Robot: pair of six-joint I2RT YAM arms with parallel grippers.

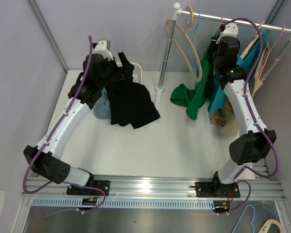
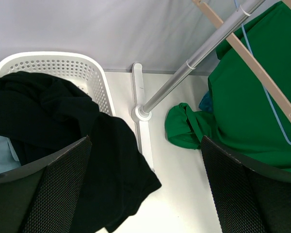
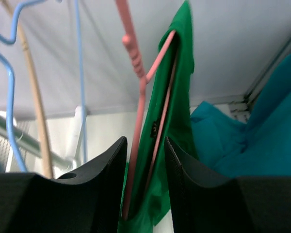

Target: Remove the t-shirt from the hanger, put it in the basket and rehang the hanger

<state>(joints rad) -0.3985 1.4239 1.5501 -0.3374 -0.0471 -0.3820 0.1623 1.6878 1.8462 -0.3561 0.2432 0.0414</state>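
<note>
Right gripper is up at the clothes rail, fingers partly apart, nothing clamped. The pink hanger and green t-shirt sit in the gap; the shirt is on the hanger, its bottom trailing onto the table. Teal garment hangs beside it. Left gripper is spread wide and empty above the black clothes spilling from the white basket.

bare table middle, hangers crowding rail
</note>
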